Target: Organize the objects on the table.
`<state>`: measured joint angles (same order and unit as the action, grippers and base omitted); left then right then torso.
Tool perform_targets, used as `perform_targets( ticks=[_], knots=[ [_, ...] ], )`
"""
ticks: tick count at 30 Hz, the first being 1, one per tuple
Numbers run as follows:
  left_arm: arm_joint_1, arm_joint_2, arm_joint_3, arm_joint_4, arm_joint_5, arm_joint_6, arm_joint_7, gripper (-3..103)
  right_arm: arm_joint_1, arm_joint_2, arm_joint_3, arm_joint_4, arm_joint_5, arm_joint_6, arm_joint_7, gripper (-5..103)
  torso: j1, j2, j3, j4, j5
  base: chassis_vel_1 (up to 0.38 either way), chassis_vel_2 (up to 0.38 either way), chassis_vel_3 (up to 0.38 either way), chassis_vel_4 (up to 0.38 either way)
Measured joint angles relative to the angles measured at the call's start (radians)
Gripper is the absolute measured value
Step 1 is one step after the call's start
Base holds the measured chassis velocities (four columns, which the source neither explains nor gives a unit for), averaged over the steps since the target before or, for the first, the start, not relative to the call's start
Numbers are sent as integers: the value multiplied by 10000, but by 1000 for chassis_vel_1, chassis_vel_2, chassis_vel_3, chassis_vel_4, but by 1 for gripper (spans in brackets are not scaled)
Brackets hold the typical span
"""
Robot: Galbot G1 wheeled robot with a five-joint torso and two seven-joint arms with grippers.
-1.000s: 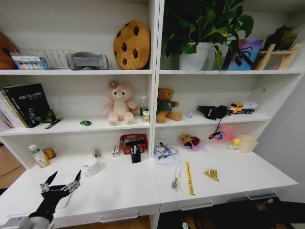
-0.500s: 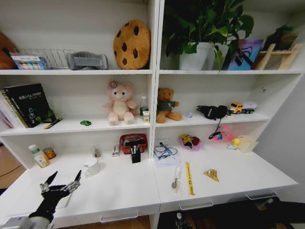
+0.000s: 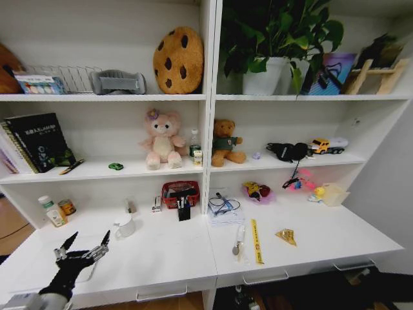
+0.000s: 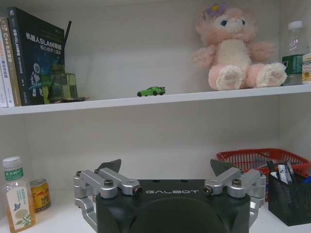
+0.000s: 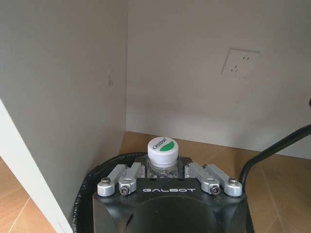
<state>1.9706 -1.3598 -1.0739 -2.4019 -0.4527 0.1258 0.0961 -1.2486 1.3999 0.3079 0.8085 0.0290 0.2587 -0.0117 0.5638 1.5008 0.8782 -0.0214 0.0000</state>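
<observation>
white desk top [image 3: 161,258], built into shelving, taken as the landmark for all entries.

left gripper [image 3: 82,248]: black, silver-linked; hovers over the desk's left front corner, fingers spread wide, holding nothing. seen from its wrist camera [image 4: 165,167] it faces the back wall under the shelf.

right gripper [image 5: 167,167]: away from the desk, low over a wood floor beside a white wall; fingers closed around a small bottle with a white and green cap [image 5: 163,150].

task items:
- green toy car [image 3: 116,166]: tiny, glossy; on the shelf just above the desk, left bay, between the slam book [image 3: 40,141] and the pink plush rabbit [image 3: 161,139].
- black pen [image 3: 72,166]: slim, lying slanted on the same shelf, just beside the book.
- red basket [image 3: 180,192] and black mesh pen holder [image 3: 184,210]: at the desk's back, near the centre divider.
- white mug [image 3: 125,226]: on the desk, near the left gripper.
- yellow ruler [image 3: 256,240] and spoon-like tool [image 3: 239,240]: on the desk's right half, side by side.

risks, judged: the car is small and would likely roll or skid away under a slightly off-centre pinch. a reach from the front corner toward the shelf passes near the mug, the tea bottle [image 3: 50,210] and the can [image 3: 66,206]; a low arm could topple them.
</observation>
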Motion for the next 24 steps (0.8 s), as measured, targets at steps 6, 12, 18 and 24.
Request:
perform_targets(
  ticks=[6, 12, 18, 24],
  knots=[
    [0, 0, 0, 0, 0, 0, 0, 100, 227, 161, 41, -436, -66, 57, -17, 30, -1, 0, 0, 0, -1, 0, 0, 0, 0],
    [0, 0, 0, 0, 0, 0, 0, 100, 344, 189, 26, -551, -14, 107, -56, 30, -1, 1, 0, 0, 0, 0, 0, 0, 0],
    [0, 0, 0, 0, 0, 0, 0, 100, 401, 162, -58, -532, 101, 81, -144, 33, -1, 1, 0, 1, 0, 0, 0, 0, 0],
    [0, 0, 0, 0, 0, 0, 0, 100, 414, 155, -91, -456, 140, 66, -179, 55, -2, 1, 0, 0, 0, 0, 0, 0, 0]
  ],
)
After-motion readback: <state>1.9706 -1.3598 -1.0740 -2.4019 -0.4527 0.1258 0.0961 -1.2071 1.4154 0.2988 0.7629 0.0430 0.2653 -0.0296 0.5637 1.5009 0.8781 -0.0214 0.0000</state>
